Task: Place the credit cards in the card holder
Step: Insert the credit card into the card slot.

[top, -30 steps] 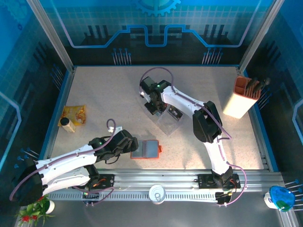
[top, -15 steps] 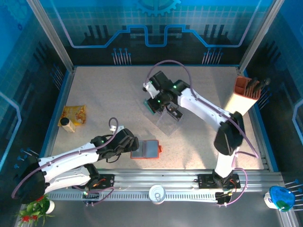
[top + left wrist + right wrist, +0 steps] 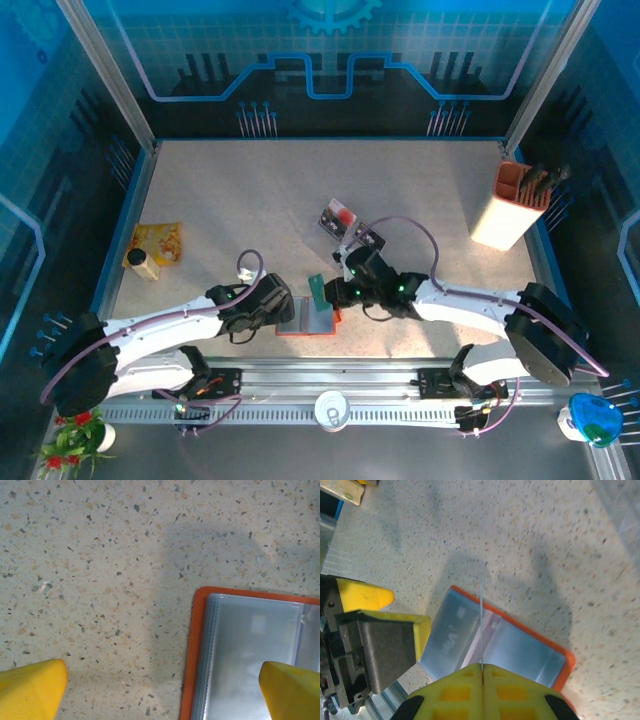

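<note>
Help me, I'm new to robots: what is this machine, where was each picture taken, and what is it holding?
Two white robot arms are bolted to a speckled table. One picture looks down from above; the others come from cameras on each wrist. The right arm holds a thin teal card in its shut yellow jaws, upright over the open orange-red wallet. The left arm has its jaws open at the wallet's left edge. Farther back lie a red-and-white card, a black card and a tall orange-and-white pen box.

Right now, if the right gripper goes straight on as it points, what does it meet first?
Likely the open card holder: the right gripper, jaws shut on a teal card edge-on, points straight at it; depth is unclear.
</note>
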